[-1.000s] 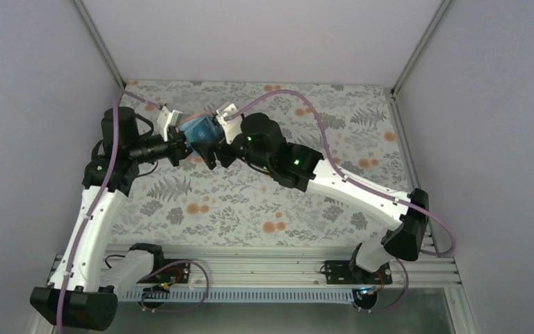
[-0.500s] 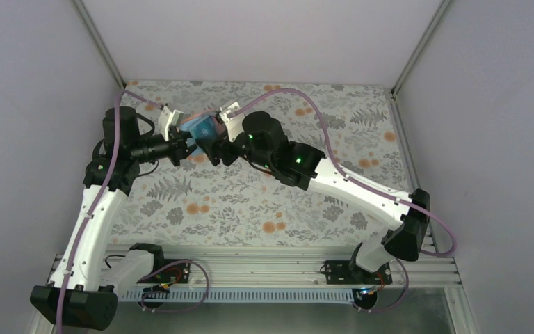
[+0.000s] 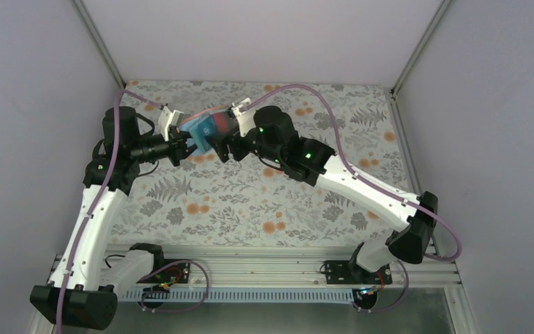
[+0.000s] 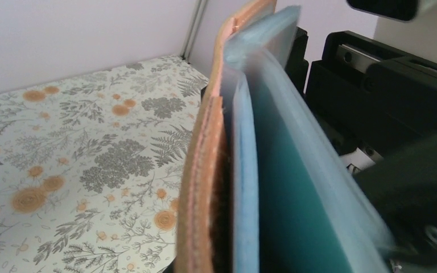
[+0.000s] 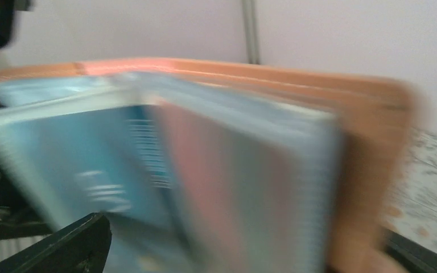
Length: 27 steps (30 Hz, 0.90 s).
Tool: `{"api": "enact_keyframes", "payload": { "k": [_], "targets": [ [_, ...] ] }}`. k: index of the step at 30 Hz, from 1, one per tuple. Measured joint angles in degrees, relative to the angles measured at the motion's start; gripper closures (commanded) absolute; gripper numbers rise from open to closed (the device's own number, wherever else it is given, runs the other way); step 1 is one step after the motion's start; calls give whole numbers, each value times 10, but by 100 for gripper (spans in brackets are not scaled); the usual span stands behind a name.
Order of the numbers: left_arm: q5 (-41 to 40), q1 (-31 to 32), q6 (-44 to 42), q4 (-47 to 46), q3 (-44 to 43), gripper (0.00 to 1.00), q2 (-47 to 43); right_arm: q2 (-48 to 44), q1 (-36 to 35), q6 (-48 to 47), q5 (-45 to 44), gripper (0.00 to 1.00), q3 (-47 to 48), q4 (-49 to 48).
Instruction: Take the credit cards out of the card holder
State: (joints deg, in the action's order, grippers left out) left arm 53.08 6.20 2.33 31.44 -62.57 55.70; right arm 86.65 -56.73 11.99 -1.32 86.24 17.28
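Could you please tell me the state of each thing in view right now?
holder: open, held aloft.
teal card: inside the holder.
red card: inside the holder.
left gripper: shut on the holder.
right gripper: open, at the holder.

The right pincer (image 3: 224,145) has swung rightward off the card holder (image 3: 196,130), exposing a red card (image 3: 209,129).

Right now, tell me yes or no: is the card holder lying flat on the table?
No: the left wrist view shows the card holder standing on edge in the air, clear of the floral table.
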Motion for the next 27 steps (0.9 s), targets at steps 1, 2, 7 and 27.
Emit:
{"api": "enact_keyframes", "payload": {
  "k": [1, 2, 7, 27],
  "targets": [
    [1, 0, 0, 0, 0, 98, 0, -4, 3, 0, -7, 1, -3, 6],
    [1, -1, 0, 0, 0, 98, -1, -9, 8, 0, -14, 0, -5, 12],
    [5, -1, 0, 0, 0, 98, -2, -22, 31, -2, -36, 0, -10, 33],
    [4, -1, 3, 0, 0, 98, -2, -11, -53, -77, -35, 0, -6, -10]
  ]
}}
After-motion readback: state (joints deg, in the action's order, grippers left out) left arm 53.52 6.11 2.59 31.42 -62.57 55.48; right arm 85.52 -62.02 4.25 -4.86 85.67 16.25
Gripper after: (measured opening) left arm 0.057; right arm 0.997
